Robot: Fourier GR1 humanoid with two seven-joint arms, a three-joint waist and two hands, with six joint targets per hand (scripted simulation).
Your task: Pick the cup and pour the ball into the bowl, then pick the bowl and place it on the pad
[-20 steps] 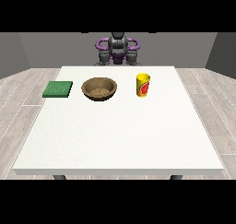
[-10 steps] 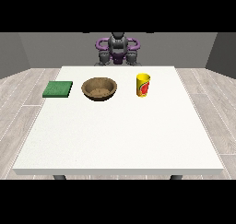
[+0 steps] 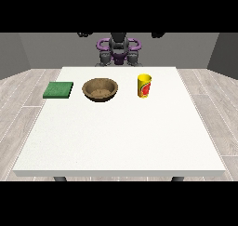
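- Lowered slightly into view since a second ago, both my arms are still lifted high behind the table (image 3: 119,141): the robot hand at the view's left (image 3: 84,34) and the robot hand at the view's right (image 3: 158,34) show as small dark shapes at the top of the scene, where neither appeared before.
- Nothing on the table has shifted in that time.
- Yellow cup (image 3: 144,85) stands upright on the far half of the table, right of centre, untouched; the ball it should carry cannot be seen from here.
- Wooden bowl (image 3: 100,89) sits just left of the cup, apart from it, mouth up.
- Green pad (image 3: 58,89) lies flat farther left, near the table's left edge, beside the bowl but not touching.
- Step in hand, as I judge it: the very start, the reach for the cup not yet begun.
- Next move calls for the robot hand at the view's right to come down and forward to the cup's side and close round it without tipping it.
- Neither robot hand holds anything; whether the fingers are spread or curled I cannot tell.
- No obstacle stands between that hand and the cup; the bowl is near enough to be clipped on the pour.
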